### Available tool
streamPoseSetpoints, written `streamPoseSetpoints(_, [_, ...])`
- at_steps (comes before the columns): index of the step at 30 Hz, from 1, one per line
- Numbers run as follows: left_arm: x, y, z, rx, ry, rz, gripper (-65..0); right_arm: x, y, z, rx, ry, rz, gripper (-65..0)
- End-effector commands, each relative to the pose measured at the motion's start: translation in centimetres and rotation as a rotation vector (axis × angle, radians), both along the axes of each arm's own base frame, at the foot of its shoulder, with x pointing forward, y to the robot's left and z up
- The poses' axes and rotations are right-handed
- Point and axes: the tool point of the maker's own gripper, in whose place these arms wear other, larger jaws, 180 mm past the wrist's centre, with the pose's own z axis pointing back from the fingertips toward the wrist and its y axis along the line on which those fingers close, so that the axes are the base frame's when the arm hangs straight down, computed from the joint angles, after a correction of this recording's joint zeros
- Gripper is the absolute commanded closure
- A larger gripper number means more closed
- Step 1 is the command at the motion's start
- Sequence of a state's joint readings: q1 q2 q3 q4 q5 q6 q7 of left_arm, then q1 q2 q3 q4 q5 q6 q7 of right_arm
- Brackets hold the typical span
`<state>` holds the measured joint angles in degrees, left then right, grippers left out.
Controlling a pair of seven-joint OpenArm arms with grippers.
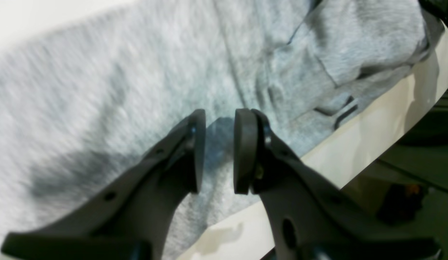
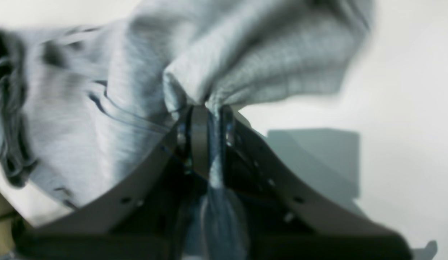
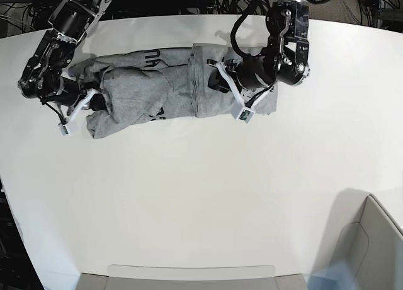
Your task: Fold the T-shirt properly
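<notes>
From where I stand, the risk sits with the right tool (image 2: 209, 119): its jaws are clamped on a thin pinch of the T-shirt (image 3: 157, 91), a small bunch of grey fabric squeezed between the pads. I reckon that if it pulls across with so little cloth in the bite, the fabric may slip out, or only the top layer may come along and the fold would land crooked. The bunch it holds is at the shirt's end farthest from the left tool, where the cloth is already heaped and rumpled, so a drag there could twist it further.

The left tool (image 1: 219, 151) is the second worry. Its jaws stand apart with nothing between them, poised well above the shirt's other end. If it closes without pressing down into the cloth, it may catch nothing; if that end is left free while the right tool tugs, the whole shirt could slide over the white worktop (image 3: 208, 195) instead of folding.

The shirt itself lies along the far part of the worktop, stretched sideways between the two tools. It is heather grey, soft and limp. The half by the left tool lies fairly flat with folded edges; the half by the right tool is lumpy, and scraps of black lettering peek out at the creases.
</notes>
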<state>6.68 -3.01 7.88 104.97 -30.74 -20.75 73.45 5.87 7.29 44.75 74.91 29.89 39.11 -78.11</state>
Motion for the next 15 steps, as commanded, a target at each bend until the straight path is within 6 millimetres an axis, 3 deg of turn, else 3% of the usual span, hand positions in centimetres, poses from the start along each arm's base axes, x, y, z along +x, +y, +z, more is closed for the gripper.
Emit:
streamPoseSetpoints(1, [0.8, -0.4, 1.6, -0.025, -0.055, 0.0, -13.3, 0.0, -3.2, 0.7, -0.101, 0.025, -0.006, 0.0])
streamPoseSetpoints(8, [0.9, -0.2, 2.2, -0.021, -0.073, -0.002, -13.3, 3.4, -10.7, 6.8, -0.216, -0.108, -0.117, 0.0])
streamPoseSetpoints(12, [0.1, 0.0, 1.6, -0.017, -0.05, 0.0, -13.3, 4.7, -12.8, 9.5, -0.263, -0.161, -0.137, 0.0])
streamPoseSetpoints(15, [-0.1, 1.3, 1.1, -0.008, -0.032, 0.044, -13.3, 5.2, -13.2, 11.1, -0.299, -0.199, -0.13, 0.0])
